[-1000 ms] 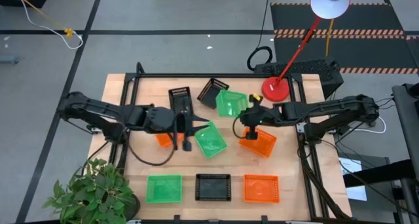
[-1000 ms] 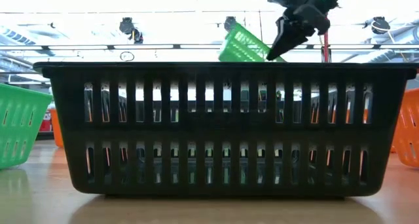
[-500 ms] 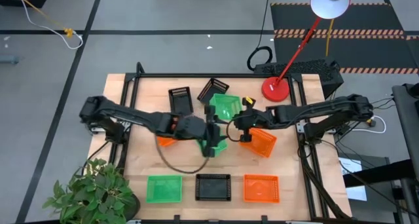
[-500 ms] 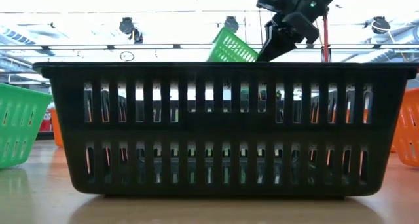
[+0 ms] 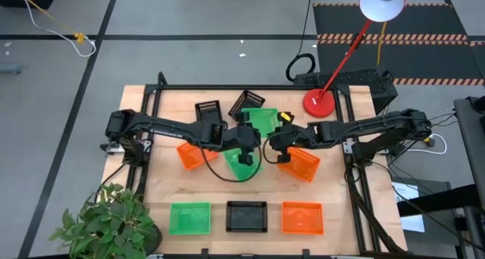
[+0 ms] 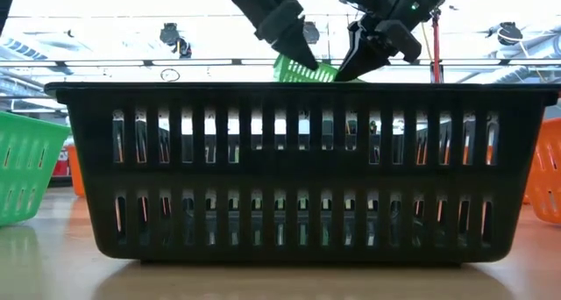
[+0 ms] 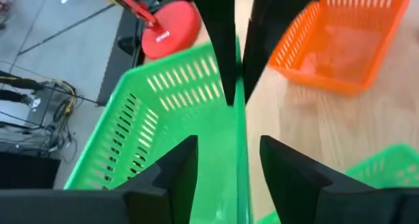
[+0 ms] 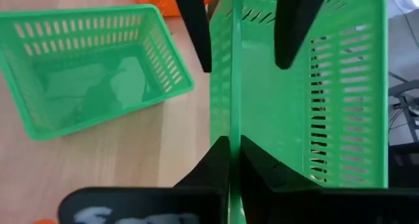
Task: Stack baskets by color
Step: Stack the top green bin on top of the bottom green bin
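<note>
My right gripper (image 8: 230, 155) is shut on a green basket (image 5: 263, 121) held tipped above the table's middle. My left gripper (image 7: 229, 165) is open. Its fingers stand on either side of that basket's same wall (image 7: 239, 129), opposite the right fingers, with a gap showing on both sides. A second green basket (image 5: 242, 165) lies on its bottom just near of them. Orange baskets (image 5: 191, 154) (image 5: 300, 165) flank the middle. Two black baskets (image 5: 208, 111) (image 5: 247, 103) sit at the far side. In the low view a black basket (image 6: 298, 173) hides the table behind it. My right gripper pinches one side wall of the green basket at its rim (image 8: 229, 122), one finger inside the basket and one outside. The fingers come slanting down from the table's right. The basket is tipped onto its side, raised above the near black basket's rim (image 6: 302, 69).
A green (image 5: 189, 217), a black (image 5: 247, 216) and an orange basket (image 5: 302, 217) stand in a row along the near edge. A red lamp base (image 5: 319, 104) stands at the far right. A potted plant (image 5: 106, 223) reaches over the near left corner.
My left gripper has gone toward the table's right and down, past the green basket lying on the table, until its fingers stand astride the held basket's wall. The held green basket has tipped flatter and sunk a little in my right gripper.
</note>
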Robot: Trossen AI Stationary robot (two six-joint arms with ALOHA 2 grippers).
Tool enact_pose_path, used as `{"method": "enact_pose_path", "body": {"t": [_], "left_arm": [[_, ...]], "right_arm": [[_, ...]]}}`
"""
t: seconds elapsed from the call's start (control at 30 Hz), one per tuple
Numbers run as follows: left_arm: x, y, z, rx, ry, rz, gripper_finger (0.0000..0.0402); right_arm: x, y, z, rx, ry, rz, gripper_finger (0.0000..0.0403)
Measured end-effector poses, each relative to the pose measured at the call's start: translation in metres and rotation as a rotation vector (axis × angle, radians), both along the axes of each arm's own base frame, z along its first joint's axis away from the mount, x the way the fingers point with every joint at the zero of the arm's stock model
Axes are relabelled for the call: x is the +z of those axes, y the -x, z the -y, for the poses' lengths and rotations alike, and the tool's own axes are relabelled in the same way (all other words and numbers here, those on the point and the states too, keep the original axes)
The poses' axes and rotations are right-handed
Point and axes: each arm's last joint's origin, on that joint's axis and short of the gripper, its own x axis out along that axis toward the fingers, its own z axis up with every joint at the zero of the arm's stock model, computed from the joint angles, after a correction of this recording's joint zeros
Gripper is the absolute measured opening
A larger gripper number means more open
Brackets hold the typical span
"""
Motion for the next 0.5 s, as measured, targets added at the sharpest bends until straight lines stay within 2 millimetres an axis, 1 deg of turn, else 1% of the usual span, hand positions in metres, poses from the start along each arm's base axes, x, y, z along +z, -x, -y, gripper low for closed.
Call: {"method": "enact_pose_path", "body": {"t": [0.17, 0.43, 0.5], "left_arm": [[-0.0066, 0.0008, -0.0041, -0.009, -0.022, -0.061, 0.0123], [-0.0069, 0.0016, -0.0057, -0.034, -0.046, -0.086, 0.0027], [-0.0069, 0.0017, -0.0063, -0.036, -0.053, -0.09, 0.001]], "right_arm": [[0.0002, 0.0, 0.0002, 0.001, 0.021, -0.004, 0.0008], [0.0019, -0.0012, -0.0006, 0.007, 0.028, 0.014, 0.0008], [0.0022, -0.0015, -0.0004, 0.007, 0.028, 0.019, 0.0009]]}}
